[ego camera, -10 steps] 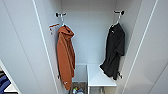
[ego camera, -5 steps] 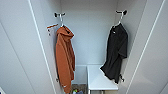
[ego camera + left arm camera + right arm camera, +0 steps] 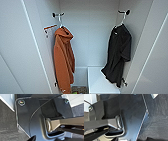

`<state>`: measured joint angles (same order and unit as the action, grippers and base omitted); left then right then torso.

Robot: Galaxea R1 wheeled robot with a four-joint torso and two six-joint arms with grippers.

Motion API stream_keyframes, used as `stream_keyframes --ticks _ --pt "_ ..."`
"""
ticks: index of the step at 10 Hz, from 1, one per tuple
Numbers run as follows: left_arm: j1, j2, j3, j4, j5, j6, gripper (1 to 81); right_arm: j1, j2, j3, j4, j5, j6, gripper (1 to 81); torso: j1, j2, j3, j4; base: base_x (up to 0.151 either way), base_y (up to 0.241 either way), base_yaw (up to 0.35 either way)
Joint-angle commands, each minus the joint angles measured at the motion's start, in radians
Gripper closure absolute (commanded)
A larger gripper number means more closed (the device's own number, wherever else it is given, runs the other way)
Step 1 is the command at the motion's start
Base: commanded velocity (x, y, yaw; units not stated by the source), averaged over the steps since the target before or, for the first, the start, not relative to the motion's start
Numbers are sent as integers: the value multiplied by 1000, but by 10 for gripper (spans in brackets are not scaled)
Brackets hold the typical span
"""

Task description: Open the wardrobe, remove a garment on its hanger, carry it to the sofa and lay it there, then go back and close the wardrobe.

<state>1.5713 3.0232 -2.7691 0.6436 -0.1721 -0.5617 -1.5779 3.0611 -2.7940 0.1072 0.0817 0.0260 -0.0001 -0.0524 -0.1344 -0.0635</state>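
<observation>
The wardrobe [image 3: 90, 30] stands open in the head view, its white doors swung out at left [image 3: 17, 50] and right [image 3: 155, 62]. Inside on the right, the black short-sleeved garment [image 3: 120, 52] hangs limp from its thin white hanger [image 3: 121, 20]. The hanger's hook rests over a dark peg [image 3: 126, 11] on the right side wall. The garment's lower hem droops over a white ledge.
A rust-orange hooded garment [image 3: 63, 60] hangs on its own hanger from a peg on the left wall. A white box-like ledge [image 3: 100, 82] fills the wardrobe's lower right. Dark grey carpet [image 3: 7, 119] shows beneath the arms in both wrist views.
The head view has drawn slightly closer to the wardrobe's inside. Both garments hang as before.
</observation>
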Motion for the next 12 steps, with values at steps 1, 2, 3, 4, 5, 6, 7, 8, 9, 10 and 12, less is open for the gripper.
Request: stream_keyframes --ticks 1,2,3,4,5,6,7,8,9,10,12 --pt "-27 1 -1 11 43 2 10 35 1 2 -6 -59 -1 10 0 0 0 0 110 0 0" --pt "-27 1 -1 10 43 3 10 35 1 2 -6 -60 -1 10 0 0 0 0 111 0 0" --pt "-27 1 -1 11 43 2 10 37 1 2 -6 -59 -1 10 0 0 0 0 113 -69 0" --pt "-27 1 -1 10 43 2 10 37 1 2 -6 -60 -1 10 0 0 0 0 114 -70 0" --pt "-27 1 -1 10 42 2 10 37 1 2 -6 -59 -1 10 0 0 0 0 114 -71 0" --pt "-27 2 -1 10 43 2 10 37 1 2 -6 -59 -1 10 1 0 0 0 113 -71 0" --pt "-27 2 -1 10 43 2 10 37 1 2 -6 -59 -1 10 1 0 0 0 114 -71 0" --pt "-27 2 -1 10 43 2 10 37 1 2 -8 -60 -1 10 0 0 0 0 114 -71 0" --pt "-27 2 -1 10 43 3 10 37 1 2 -8 -60 -3 10 0 0 0 0 114 -71 0" --pt "-27 2 -1 10 43 3 10 37 1 4 -8 -59 -3 10 0 0 0 0 114 -70 0" --pt "-27 2 -1 10 43 2 10 37 1 2 -8 -59 -3 10 0 0 0 0 114 -35 0"
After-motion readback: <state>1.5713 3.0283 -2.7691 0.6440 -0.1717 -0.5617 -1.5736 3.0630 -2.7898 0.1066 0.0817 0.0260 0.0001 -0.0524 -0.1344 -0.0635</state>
